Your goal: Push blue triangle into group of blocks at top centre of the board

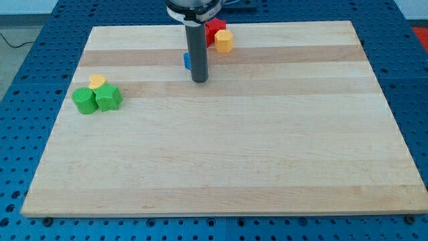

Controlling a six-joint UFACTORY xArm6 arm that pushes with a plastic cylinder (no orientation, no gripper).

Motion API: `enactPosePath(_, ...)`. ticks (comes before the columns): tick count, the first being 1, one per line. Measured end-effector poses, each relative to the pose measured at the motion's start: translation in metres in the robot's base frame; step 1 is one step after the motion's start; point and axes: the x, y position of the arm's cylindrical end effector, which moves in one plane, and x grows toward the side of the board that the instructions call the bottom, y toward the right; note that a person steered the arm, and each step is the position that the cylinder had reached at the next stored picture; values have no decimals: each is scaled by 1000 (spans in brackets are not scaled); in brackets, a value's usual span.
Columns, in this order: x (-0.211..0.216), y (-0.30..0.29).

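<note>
My tip (199, 80) rests on the board below the top-centre group. The rod hides most of the blue triangle (187, 61); only a blue sliver shows at the rod's left edge, just above the tip. The group at the view's top centre shows a red block (214, 29) and a yellow block (223, 41); the rod and arm cover the rest of it. The blue triangle lies a short way below and left of these blocks.
At the view's left sit two green blocks (84, 100) (108, 98) with a small yellow block (97, 82) touching them from above. The wooden board (267, 147) lies on a blue perforated table.
</note>
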Motion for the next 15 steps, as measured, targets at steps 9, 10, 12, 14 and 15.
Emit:
enactPosePath(9,-38,16)
enactPosePath(10,-43,19)
enactPosePath(12,-43,-15)
enactPosePath(14,-60,-16)
enactPosePath(15,-52,-10)
